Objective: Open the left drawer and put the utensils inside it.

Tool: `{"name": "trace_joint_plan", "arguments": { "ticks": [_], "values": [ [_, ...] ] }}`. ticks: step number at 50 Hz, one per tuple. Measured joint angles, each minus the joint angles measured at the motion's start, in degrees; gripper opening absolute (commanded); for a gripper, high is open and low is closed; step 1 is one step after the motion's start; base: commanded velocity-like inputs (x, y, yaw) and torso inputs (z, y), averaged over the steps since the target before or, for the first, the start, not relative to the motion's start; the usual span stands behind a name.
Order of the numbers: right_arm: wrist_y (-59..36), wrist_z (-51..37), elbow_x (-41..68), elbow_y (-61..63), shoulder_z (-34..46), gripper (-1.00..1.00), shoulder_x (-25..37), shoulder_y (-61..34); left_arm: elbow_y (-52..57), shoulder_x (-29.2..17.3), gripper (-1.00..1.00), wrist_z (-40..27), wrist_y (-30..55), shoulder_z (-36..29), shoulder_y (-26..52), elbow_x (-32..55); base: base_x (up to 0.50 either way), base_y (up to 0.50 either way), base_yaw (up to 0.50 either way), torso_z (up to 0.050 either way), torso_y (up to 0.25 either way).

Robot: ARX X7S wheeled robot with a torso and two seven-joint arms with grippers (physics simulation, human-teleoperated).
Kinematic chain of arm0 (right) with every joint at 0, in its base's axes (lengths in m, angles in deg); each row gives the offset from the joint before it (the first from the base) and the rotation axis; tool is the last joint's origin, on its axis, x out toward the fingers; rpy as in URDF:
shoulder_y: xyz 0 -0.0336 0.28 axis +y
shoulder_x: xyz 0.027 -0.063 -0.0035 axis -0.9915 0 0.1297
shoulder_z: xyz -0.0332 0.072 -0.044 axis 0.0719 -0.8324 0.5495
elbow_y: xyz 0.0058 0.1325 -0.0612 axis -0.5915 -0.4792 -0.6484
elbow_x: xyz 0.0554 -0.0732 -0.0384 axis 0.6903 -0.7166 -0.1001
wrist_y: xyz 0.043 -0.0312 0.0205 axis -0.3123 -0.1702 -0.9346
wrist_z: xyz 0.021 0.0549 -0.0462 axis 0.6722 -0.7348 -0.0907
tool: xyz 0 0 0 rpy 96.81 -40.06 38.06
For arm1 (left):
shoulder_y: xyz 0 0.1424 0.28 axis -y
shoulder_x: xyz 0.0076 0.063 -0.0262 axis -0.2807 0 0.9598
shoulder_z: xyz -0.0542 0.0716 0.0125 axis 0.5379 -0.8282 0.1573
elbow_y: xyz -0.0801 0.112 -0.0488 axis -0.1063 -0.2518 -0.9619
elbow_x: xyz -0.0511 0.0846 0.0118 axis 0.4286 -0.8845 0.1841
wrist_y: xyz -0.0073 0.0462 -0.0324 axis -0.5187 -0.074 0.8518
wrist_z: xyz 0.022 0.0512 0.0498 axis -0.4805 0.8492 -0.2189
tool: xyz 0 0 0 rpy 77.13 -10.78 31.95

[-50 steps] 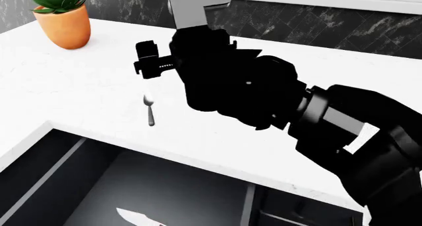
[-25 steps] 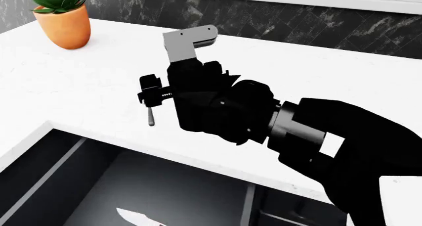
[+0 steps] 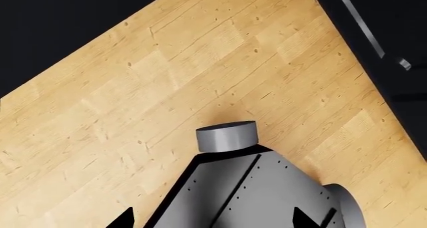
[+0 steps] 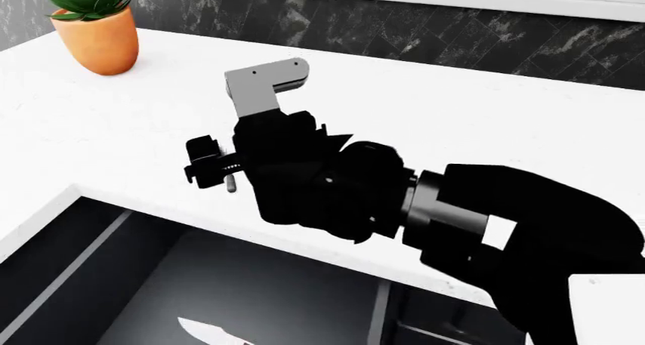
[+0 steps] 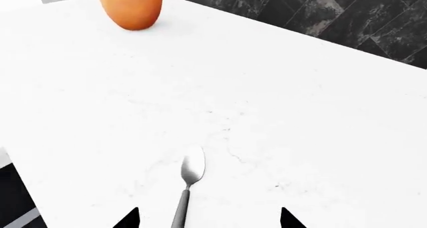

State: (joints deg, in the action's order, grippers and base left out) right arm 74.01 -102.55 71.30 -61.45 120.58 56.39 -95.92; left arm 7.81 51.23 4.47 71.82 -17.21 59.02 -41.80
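The spoon lies flat on the white countertop, apart from the gripper. In the right wrist view its handle runs into the gap between the two dark fingertips at the frame edge, and its bowl lies beyond them. The right gripper has its fingers spread, with nothing held between them. In the head view the gripper hangs directly over the spoon, so only a short piece of the dark handle shows below it; whether the fingertips touch the counter cannot be told from either view.

The left drawer stands open below the counter's front edge, showing a wide dark grey inside. The knife lies in it, only its pale blade showing at the frame's bottom edge. The left gripper hangs over a pale wooden floor above the robot's grey base; its two dark fingertips stand apart with nothing between them.

The counter is white with faint veining, backed by a dark marble-patterned wall. An orange pot with a green plant stands at the counter's far left, well apart from the spoon.

The spoon's long axis runs roughly front to back: bowl toward the back wall, handle toward the drawer.
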Motion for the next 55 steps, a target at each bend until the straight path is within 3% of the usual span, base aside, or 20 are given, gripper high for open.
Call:
{"name": "trace_joint_plan", "arguments": {
  "ticks": [11,35,55],
  "values": [
    [-0.2,1.2,-1.8,1.5,-0.2,1.0,0.0,-0.2,0.0,0.0,1.0,-0.1,0.6,-1.9,-0.1,-0.2,0.0,0.0,0.0,0.0,-0.236],
    [-0.6,0.8,-5.3,2.9,-0.2,1.0,0.0,-0.8,0.0,0.1,1.0,0.1,0.5,-2.2,-0.1,0.0,0.0,0.0,0.0,0.0,0.0],
    [1.1,10.7,-8.8,-3.7,-0.3,1.0,0.0,1.9,0.0,0.2,1.0,0.2,0.9,-2.8,0.1,0.0,0.0,0.0,0.0,0.0,0.0]
  ]
}}
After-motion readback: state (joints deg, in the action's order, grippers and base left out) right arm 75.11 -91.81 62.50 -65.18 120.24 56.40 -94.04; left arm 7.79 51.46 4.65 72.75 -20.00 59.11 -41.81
